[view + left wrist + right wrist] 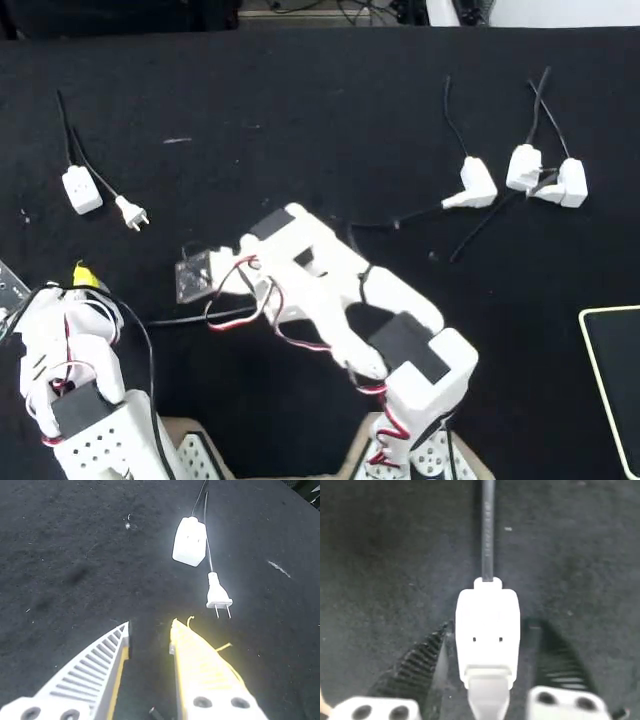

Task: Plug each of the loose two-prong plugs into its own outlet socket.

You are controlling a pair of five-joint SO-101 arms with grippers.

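A white outlet socket (81, 190) (190, 541) lies at the far left of the black table, with a loose white two-prong plug (132, 212) (218, 594) just beside it. My left gripper (80, 277) (149, 626) hovers near them, open and holding nothing. My right gripper (195, 275) (490, 626) stands over the table's middle-left, closing on a white plug body (487, 630) whose black cable (487, 530) runs away from it. Three more white plug and socket pieces lie at the back right: one (475, 183), a second (523, 167) and a third (570, 183).
A flat dark pad with a pale rim (600, 315) lies at the table's right edge. Black cables (480, 228) trail between the right-hand pieces. A small metal part (6, 290) sits at the left edge.
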